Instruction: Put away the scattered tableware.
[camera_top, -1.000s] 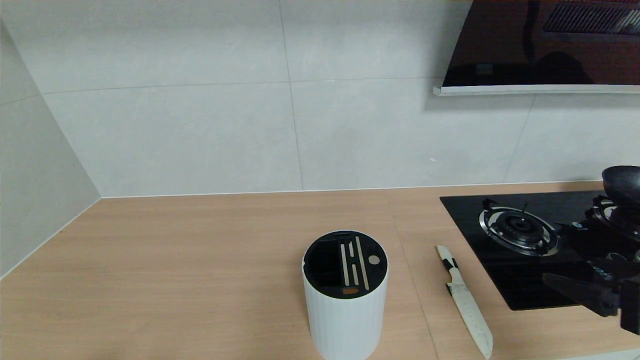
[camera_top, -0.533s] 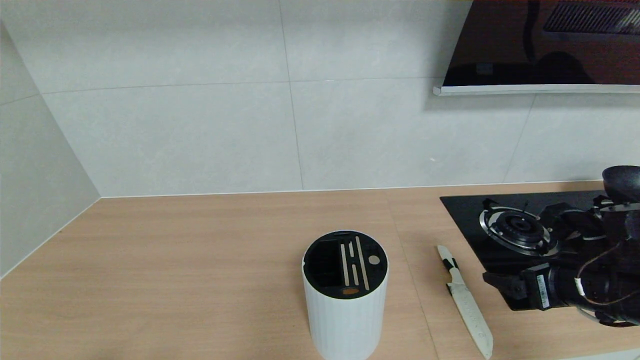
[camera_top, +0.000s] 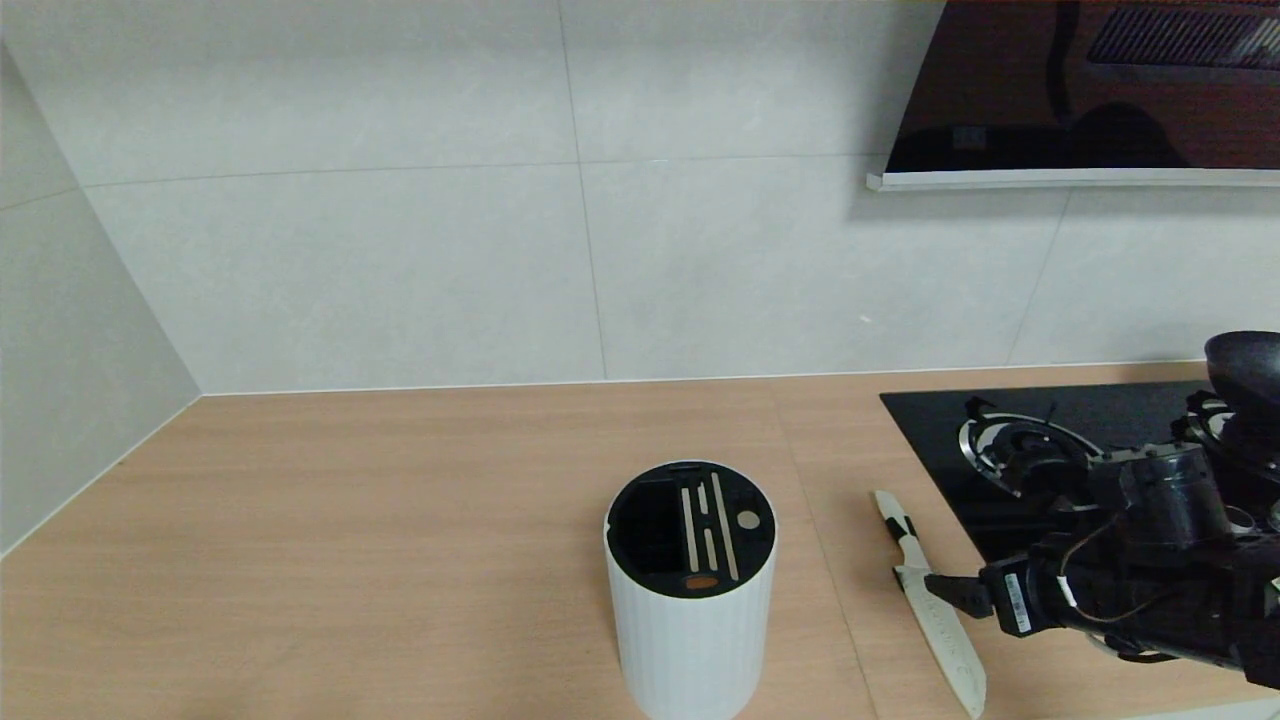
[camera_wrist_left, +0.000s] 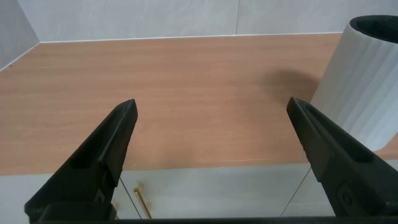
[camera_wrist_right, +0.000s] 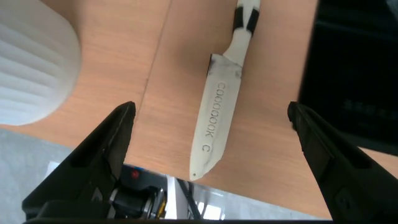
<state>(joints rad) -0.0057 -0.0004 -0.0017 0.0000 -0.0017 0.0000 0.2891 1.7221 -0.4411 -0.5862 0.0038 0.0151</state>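
Plainly, the knife (camera_top: 948, 645) lies flat on the table (camera_top: 400, 500) between the white holder (camera_top: 690, 600) and the stove (camera_top: 925, 415). Its long axis runs from the handle on the wall side to the tip at the front edge. The right pincer (camera_wrist_right: 211, 112) hangs over the blade, jaws wide open to either side of it. The left pincer (camera_wrist_left: 211, 112), also open, is well apart, beyond the holder.
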